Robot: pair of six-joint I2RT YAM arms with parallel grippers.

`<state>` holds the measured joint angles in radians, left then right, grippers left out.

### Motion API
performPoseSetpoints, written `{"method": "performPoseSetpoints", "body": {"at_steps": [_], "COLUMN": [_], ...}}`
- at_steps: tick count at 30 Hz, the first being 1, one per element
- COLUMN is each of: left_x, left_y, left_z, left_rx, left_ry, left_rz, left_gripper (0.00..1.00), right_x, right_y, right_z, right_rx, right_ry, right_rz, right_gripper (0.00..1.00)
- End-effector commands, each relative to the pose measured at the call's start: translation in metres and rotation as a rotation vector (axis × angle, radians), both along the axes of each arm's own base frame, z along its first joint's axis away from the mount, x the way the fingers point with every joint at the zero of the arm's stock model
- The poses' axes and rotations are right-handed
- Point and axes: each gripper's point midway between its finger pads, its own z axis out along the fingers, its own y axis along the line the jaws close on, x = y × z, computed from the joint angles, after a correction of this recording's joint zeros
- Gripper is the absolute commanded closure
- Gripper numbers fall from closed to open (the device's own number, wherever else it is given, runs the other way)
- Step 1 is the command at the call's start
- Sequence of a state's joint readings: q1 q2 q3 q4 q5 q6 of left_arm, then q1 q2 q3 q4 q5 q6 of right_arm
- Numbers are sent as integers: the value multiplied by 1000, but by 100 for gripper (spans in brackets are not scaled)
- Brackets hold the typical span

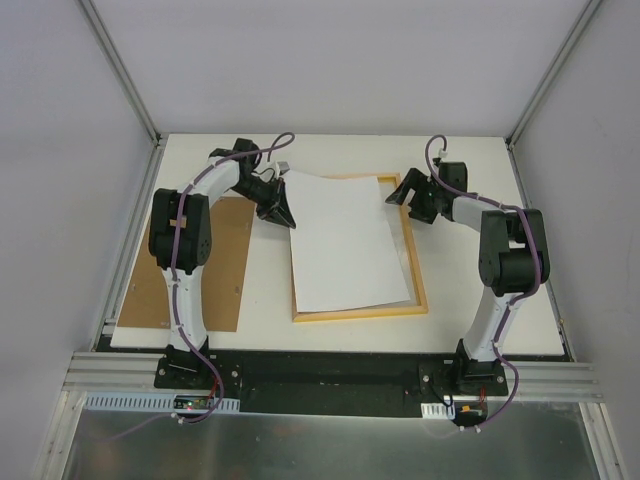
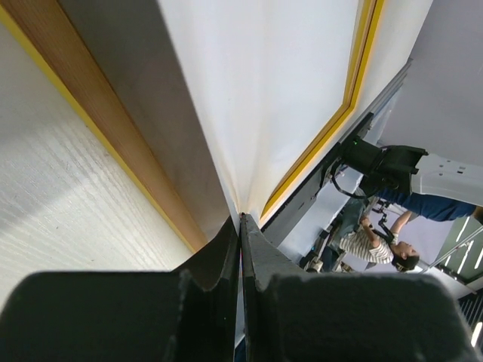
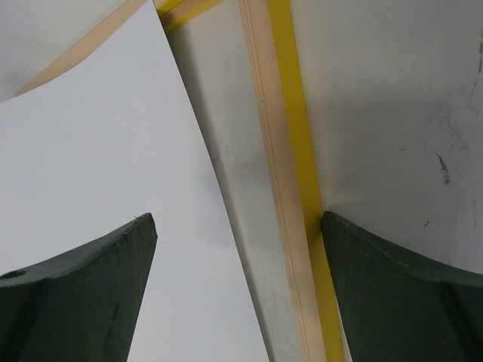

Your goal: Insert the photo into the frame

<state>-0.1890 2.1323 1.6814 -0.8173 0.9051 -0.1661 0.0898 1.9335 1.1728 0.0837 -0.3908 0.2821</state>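
Observation:
The frame [image 1: 413, 270] lies flat at the table's middle, pale wood side up with a yellow rim. The photo [image 1: 345, 240] rests slanted across it, blank white side up, and hides the frame's left rail. My left gripper [image 1: 283, 214] is shut on the photo's upper left edge. In the left wrist view the sheet [image 2: 264, 98] runs up from the pinched tips [image 2: 241, 220], between the frame's rails [image 2: 113, 143]. My right gripper [image 1: 408, 200] hangs open at the frame's upper right corner. Its fingers [image 3: 407, 286] straddle the wooden rail [image 3: 283, 173] and the photo's edge [image 3: 90, 166].
A plain brown backing board [image 1: 225, 270] lies on the table's left side, partly under my left arm. Grey walls and metal posts close in the white table [image 1: 480, 300] at the back and sides.

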Motion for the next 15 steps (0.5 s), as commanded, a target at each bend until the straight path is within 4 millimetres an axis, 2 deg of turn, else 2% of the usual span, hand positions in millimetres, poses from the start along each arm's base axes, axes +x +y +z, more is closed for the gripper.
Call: {"method": "performPoseSetpoints", "body": {"at_steps": [1,10,15], "left_x": [6,13,12], "left_y": [-3,-19,-19], "left_z": [8,2,-3], "left_rx": [-1,-3,15], "left_ry": [-42,-30,-27], "left_rz": [-24,-45,-47], "left_gripper": [100,100,100], "right_x": [0,0,0], "right_y": [6,6,5], "right_z": [1,2,2], "right_rx": [-4,-12,-16], "right_ry": [8,8,9], "right_rz": [34,40,40], "right_gripper": [7,7,7]}}
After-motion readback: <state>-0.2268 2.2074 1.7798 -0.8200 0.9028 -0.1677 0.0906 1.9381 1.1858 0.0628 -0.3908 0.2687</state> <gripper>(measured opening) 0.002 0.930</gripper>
